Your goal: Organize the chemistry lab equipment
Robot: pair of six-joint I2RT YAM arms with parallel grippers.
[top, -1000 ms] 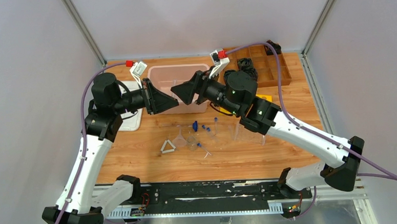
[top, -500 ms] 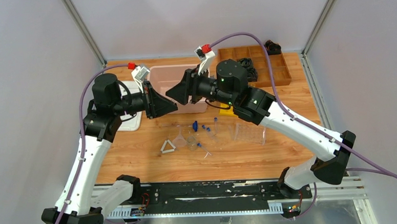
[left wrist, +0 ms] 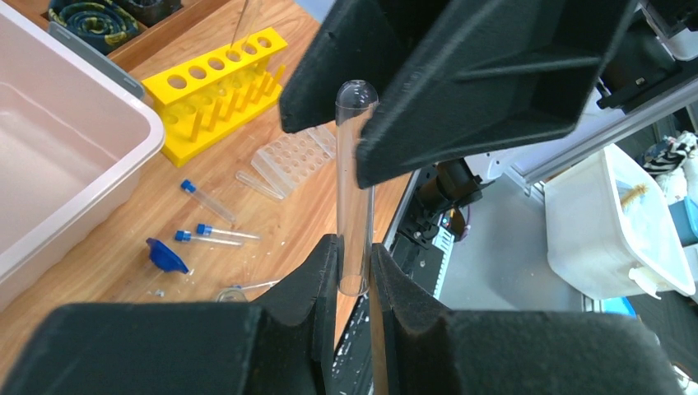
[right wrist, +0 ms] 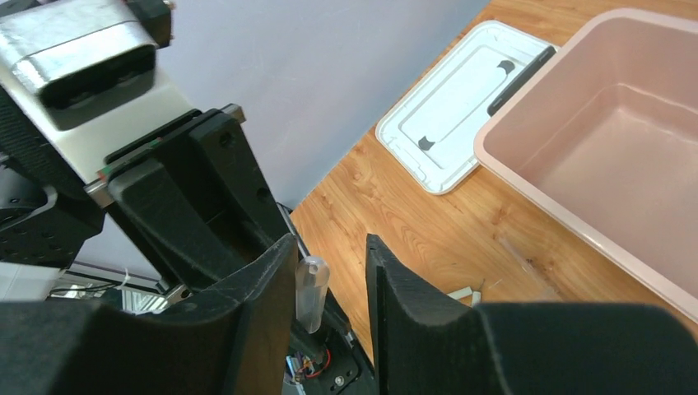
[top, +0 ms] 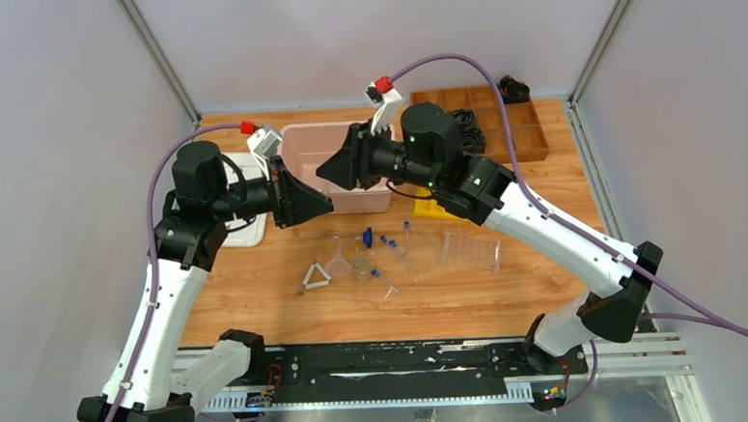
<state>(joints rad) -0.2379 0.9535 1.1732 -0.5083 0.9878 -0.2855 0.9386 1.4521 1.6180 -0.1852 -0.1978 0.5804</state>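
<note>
Now the left gripper (left wrist: 355, 255) holds the long clear glass tube (left wrist: 355, 164); the right gripper (right wrist: 331, 259), jaws apart, should close centred.

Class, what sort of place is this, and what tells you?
Likely a robot bench staged as a chemistry lab: yellow tube rack, blue-capped tubes, a test tube in the left gripper.

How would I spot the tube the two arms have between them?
Find the pink tub; at its near edge the left gripper and right gripper meet in the air. The clear tube sits between them, clamped in the left one. Unlike the small tubes on the table, it has no blue cap.
</note>
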